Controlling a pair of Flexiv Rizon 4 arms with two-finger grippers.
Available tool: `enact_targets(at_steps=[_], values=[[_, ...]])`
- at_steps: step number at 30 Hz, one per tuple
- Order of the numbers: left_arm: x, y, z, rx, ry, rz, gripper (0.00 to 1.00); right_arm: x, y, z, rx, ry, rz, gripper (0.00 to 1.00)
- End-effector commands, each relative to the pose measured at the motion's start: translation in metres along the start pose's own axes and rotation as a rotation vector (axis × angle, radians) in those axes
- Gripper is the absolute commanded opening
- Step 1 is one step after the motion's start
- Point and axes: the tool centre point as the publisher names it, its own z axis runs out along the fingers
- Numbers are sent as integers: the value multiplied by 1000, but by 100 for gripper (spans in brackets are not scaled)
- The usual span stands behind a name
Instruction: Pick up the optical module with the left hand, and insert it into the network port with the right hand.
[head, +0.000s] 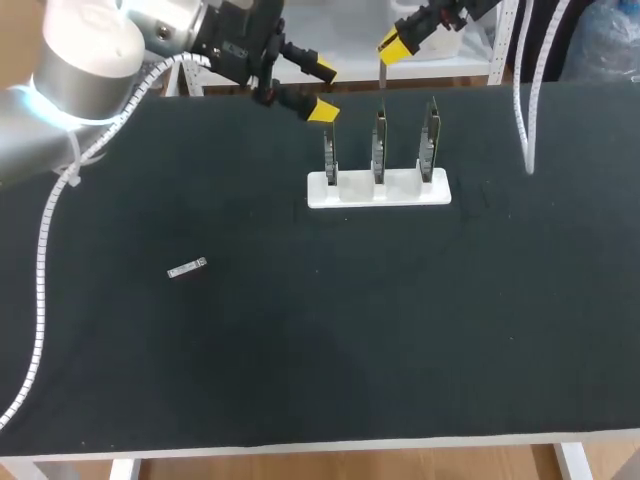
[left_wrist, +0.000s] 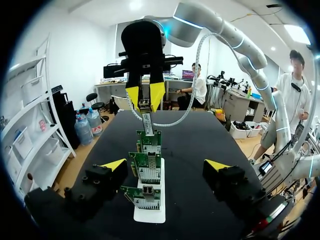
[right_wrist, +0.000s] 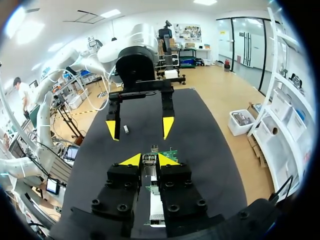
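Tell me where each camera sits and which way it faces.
Head view: above and behind, looking down on the table; left gripper and right gripper show.
Left wrist view: on left arm, facing the boards; own gripper open.
Right wrist view: on right arm, above the boards; own gripper holds the optical module.
All share the boards.

Bright, even light from overhead — only faint shadows on the dark table (head: 300, 350), glare whitening the left arm (head: 85, 50).
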Motion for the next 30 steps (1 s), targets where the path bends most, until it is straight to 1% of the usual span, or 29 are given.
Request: enact_targets(at_steps=[1,4,12,16,18,22,30], values=[[0,1,0,2,1,1,100,-1,4,2,29,0,6,0],[0,1,0,2,1,1,100,-1,5,3,43,2,13,0],[0,1,0,2,1,1,100,1,11,6,36,10,16,0],[0,1,0,2,1,1,100,3,13,6,37,29,1,0],[0,1,0,2,1,1,100,3,14,6,38,36,-2,0],[0,1,0,2,1,1,100,6,13,6,36,20,0,0],[0,1,0,2,1,1,100,14,10,10,13,33,-10,0]])
